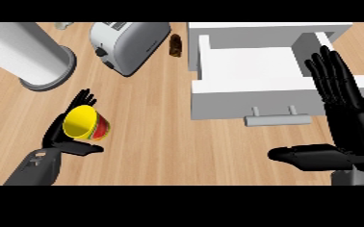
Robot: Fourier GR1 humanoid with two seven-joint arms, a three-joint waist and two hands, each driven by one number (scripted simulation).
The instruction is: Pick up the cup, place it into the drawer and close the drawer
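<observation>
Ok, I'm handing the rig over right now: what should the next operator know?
Left hand: open by the yellow cup, at the counter's left side.
Right hand: open, fingers straight, beside the drawer's right edge, holding nothing.
Drawer: pulled open, nothing visible inside; handle faces the robot.
Done: left hand brought to the cup.
Left: grasp the cup, carry it right, set it in the drawer, push the drawer shut.

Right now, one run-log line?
left hand: open by cup | right hand: open beside drawer | drawer: open, holds nothing

Steep head view over the counter [156, 125]
</observation>
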